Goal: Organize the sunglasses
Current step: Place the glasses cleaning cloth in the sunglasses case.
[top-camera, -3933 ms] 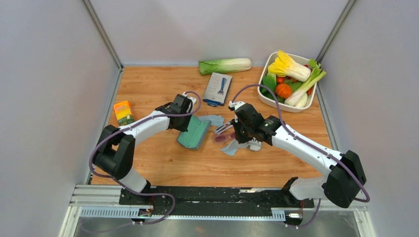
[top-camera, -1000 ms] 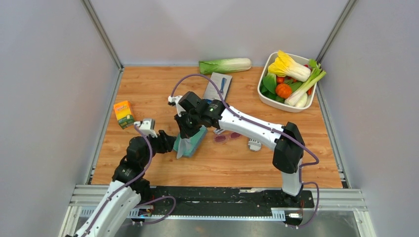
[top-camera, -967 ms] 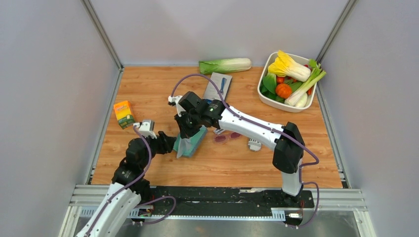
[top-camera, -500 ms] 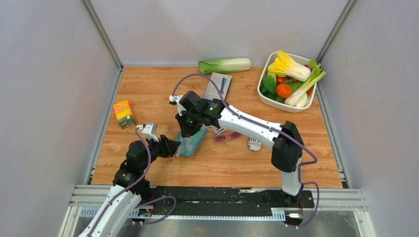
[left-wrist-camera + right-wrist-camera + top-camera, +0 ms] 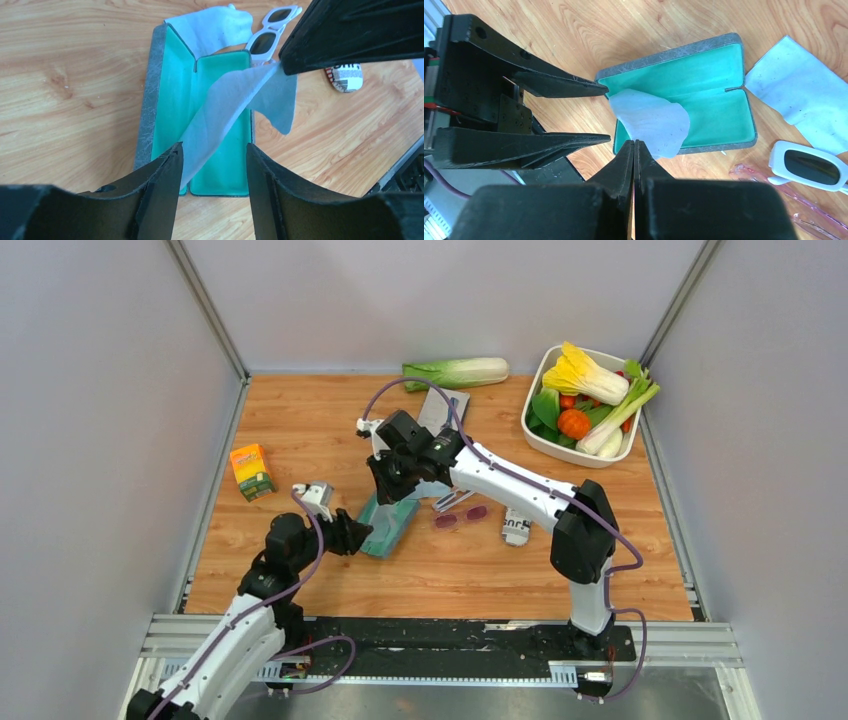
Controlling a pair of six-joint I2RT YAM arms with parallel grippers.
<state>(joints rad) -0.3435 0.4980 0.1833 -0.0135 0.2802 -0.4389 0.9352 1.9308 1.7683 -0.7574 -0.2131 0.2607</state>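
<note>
The right tool (image 5: 634,144) is pinched together on the light blue cloth (image 5: 651,122), dangling it over the open case (image 5: 704,80), I'd guess to lay it inside. The left tool (image 5: 213,148) has its fingers apart around the cloth's lower end. The sunglasses (image 5: 460,517) lie on the tabletop (image 5: 300,430) just right of the case, not yet packed.

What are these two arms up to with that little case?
The right pincer is shut on a light blue cloth and holds it above the open grey case with the teal lining. The left pincer stands open at the case's end, close to the cloth's free end. The pink sunglasses lie on the table beside the case, not yet packed.
</note>
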